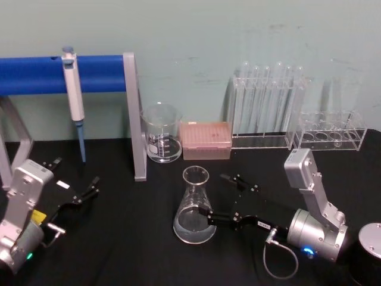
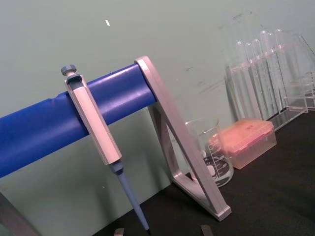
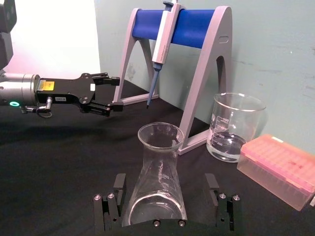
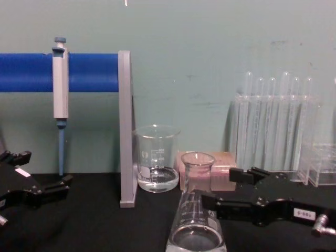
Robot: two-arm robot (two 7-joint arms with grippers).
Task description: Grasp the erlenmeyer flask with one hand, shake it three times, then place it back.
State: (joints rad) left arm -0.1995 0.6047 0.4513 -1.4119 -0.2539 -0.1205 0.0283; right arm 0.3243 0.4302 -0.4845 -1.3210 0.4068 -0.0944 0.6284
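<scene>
The erlenmeyer flask (image 1: pixel 194 208) stands upright on the black table, near the middle. My right gripper (image 1: pixel 216 196) reaches in from the right at the level of the flask's upper body and is open. In the right wrist view the flask (image 3: pixel 156 189) rises between the two fingers (image 3: pixel 118 183), which are not closed on the glass. From the chest, the near fingertip of the right gripper (image 4: pixel 223 188) sits at the right side of the flask (image 4: pixel 195 220). My left gripper (image 1: pixel 77 174) is held above the table at the far left, open and holding nothing.
Behind the flask stand a glass beaker (image 1: pixel 162 134) with some liquid and a pink tip box (image 1: pixel 205 140). A pipette (image 1: pixel 74 89) hangs on the blue-barred stand (image 1: pixel 134 119) at the back left. Test tube racks (image 1: pixel 268 113) line the back right. A silver-topped cylinder (image 1: pixel 371 239) stands at the right edge.
</scene>
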